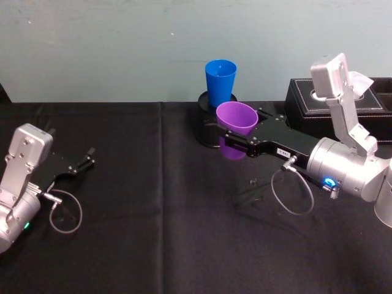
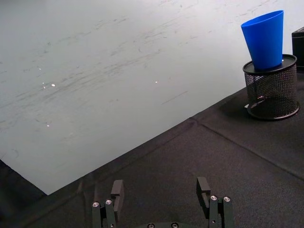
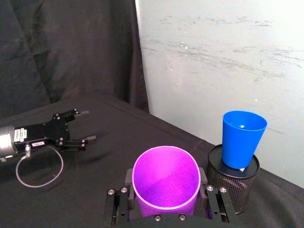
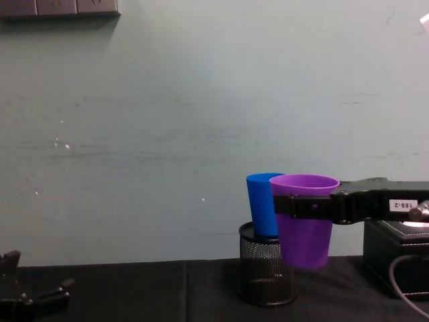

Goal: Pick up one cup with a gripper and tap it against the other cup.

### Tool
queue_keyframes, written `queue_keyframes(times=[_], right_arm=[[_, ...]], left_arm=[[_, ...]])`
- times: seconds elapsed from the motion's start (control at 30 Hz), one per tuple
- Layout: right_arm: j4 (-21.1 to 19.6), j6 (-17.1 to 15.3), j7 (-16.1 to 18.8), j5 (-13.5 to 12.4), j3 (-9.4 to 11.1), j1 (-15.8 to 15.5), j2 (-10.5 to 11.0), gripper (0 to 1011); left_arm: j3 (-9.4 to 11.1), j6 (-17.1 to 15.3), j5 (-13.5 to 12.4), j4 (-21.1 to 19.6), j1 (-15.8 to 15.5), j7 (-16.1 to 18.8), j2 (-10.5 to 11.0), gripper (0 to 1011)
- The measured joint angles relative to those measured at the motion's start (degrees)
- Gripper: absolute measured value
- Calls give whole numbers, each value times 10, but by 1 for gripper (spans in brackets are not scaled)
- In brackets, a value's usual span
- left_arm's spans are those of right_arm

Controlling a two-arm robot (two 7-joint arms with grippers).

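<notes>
Right gripper (image 1: 233,139) jaws clamped on purple cup (image 1: 237,119), held off the table (image 1: 153,245), just in front of blue cup (image 1: 220,79) sitting on mesh pen holder (image 4: 267,276). Cup contact: cannot tell. Left gripper (image 1: 84,163) parked at left, jaws apart.

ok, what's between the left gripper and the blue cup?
Bare black tablecloth, clear in the left wrist view, from left gripper to blue cup on its mesh holder. The right gripper holds the purple cup near it.
</notes>
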State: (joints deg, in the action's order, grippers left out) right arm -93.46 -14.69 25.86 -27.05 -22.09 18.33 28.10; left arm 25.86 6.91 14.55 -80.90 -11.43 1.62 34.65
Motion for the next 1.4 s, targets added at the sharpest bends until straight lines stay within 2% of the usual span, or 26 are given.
queue_keyframes(times=[0.57,0.73,1.07,1.4], right_arm=[[0,1,0,0,-1,0,0,735],[20,21,-1,4,-12,5,-4,735],[116,86,-9,29,-27,42,-45,735],[199,115,0,39,-33,81,-83,735]], left_arm=[[0,0,0,0,0,0,0,1000],[0,0,0,0,0,0,0,1000],[0,0,0,0,0,0,0,1000],[0,0,0,0,0,0,0,1000]])
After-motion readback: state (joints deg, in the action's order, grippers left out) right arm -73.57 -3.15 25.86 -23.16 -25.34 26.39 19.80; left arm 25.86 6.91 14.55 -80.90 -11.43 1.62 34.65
